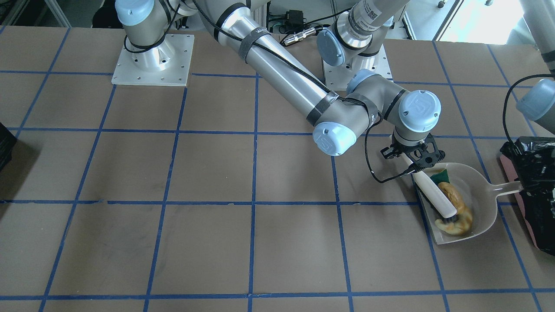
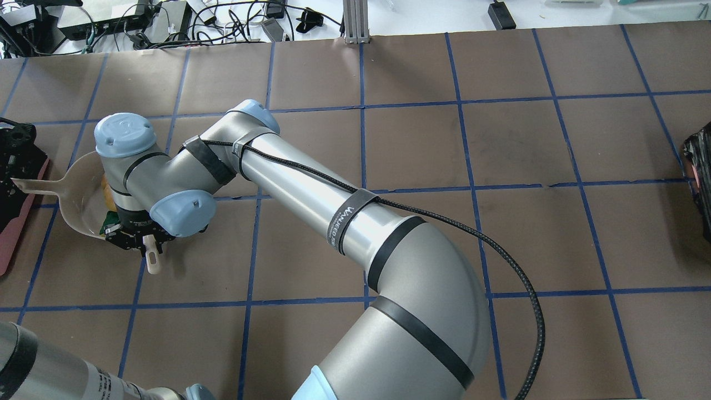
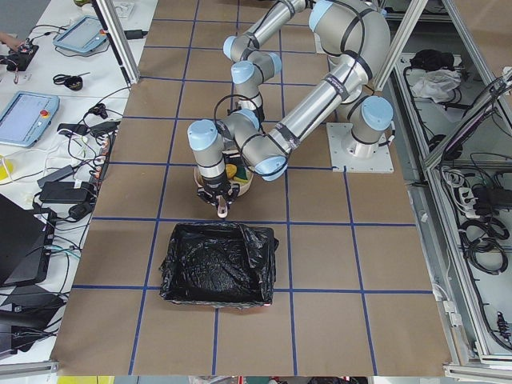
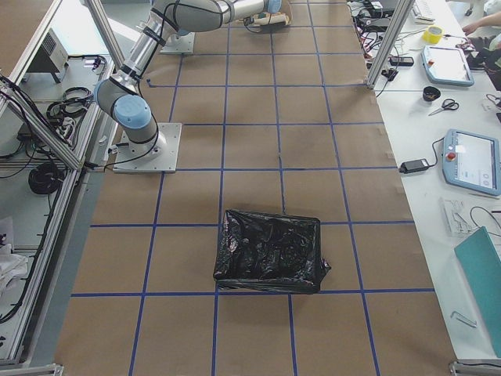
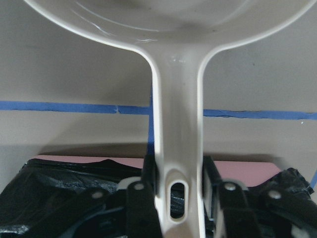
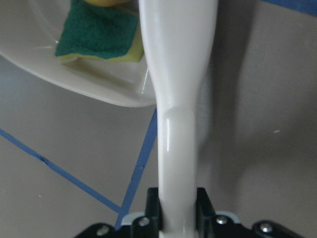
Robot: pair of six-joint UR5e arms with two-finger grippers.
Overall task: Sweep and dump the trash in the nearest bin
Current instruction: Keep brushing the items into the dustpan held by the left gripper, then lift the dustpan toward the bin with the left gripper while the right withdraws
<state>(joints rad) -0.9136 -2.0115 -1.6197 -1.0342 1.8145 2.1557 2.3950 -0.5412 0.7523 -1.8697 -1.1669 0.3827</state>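
Observation:
A white dustpan lies on the table beside the bin, a pink-sided container lined with a black bag. In the pan lie a yellow-and-green sponge, a brown potato-like lump and a tan croissant-like piece. My left gripper is shut on the dustpan handle over the bin's edge. My right gripper is shut on a white brush, whose bristles rest in the pan by the croissant. The sponge also shows in the right wrist view.
A second black-lined bin stands at the table's other end, seen at the overhead view's right edge. My right arm stretches across the table to the left side. The arm bases stand at the back.

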